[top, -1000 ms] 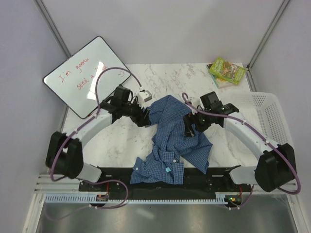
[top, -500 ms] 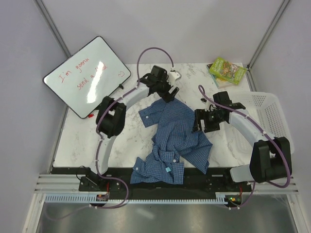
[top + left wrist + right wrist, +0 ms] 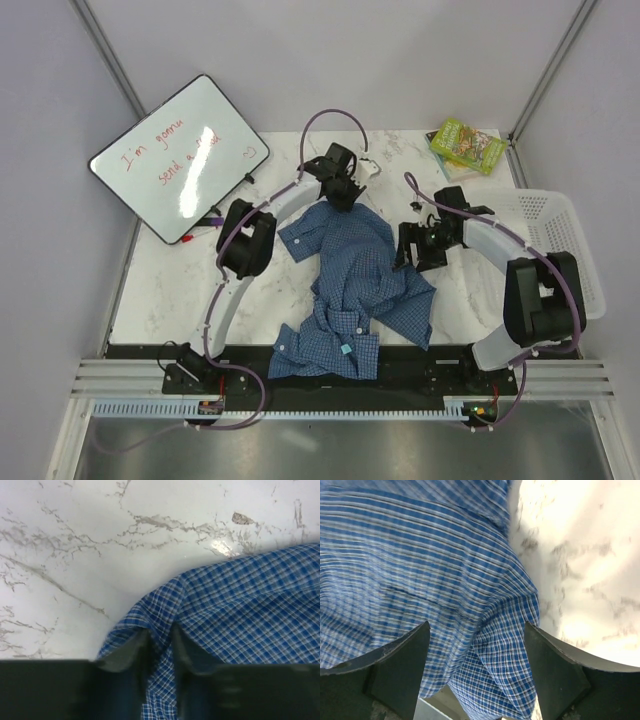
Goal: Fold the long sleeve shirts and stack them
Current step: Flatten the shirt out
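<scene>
One blue checked long sleeve shirt (image 3: 360,275) lies crumpled across the middle of the marble table (image 3: 190,290), with its collar end hanging over the near edge. My left gripper (image 3: 345,200) sits at the shirt's far edge. In the left wrist view, my left gripper (image 3: 161,636) is shut on a raised fold of the shirt (image 3: 250,595). My right gripper (image 3: 408,250) hovers at the shirt's right edge. Its fingers (image 3: 410,650) stand wide apart over a ridge of the shirt (image 3: 420,555), gripping nothing.
A whiteboard (image 3: 180,155) with red writing leans at the far left. A green book (image 3: 467,145) lies at the far right corner. A white mesh basket (image 3: 555,240) stands along the right edge, just behind the right arm.
My left arm swung from the shirt's left side to its far edge, opened wide, then closed on a fold. My right gripper moved lower over the shirt's right edge, staying open.
</scene>
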